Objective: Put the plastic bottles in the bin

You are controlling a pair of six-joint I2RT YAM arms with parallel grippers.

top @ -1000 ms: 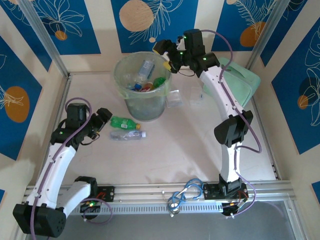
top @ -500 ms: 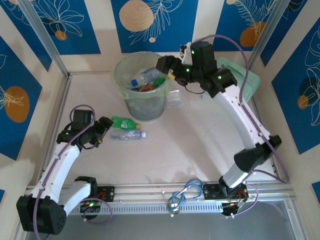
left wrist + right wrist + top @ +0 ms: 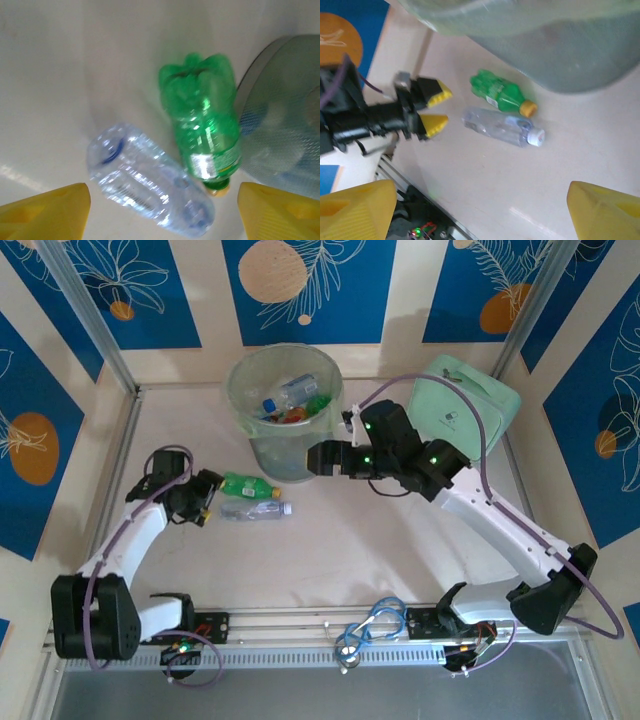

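— On the table by the foot of the bin (image 3: pixel 290 455) we have two bottles lying side by side: the green bottle (image 3: pixel 248 486) closer to the bin, the clear bottle (image 3: pixel 255 510) closer to our bases.

— How do they lie?

— Lengthwise, with their bases toward our left gripper (image 3: pixel 440 106) and their caps pointing away from it. That gripper is just beside them, its jaws apart and nothing between them.

— And the right gripper (image 3: pixel 318 458)?

— It is open and empty too, but well apart from them, so we judge the left the nearer arm.

— The bin?

— It stands upright and already holds a heap of bottles, clear, green and red-labelled.
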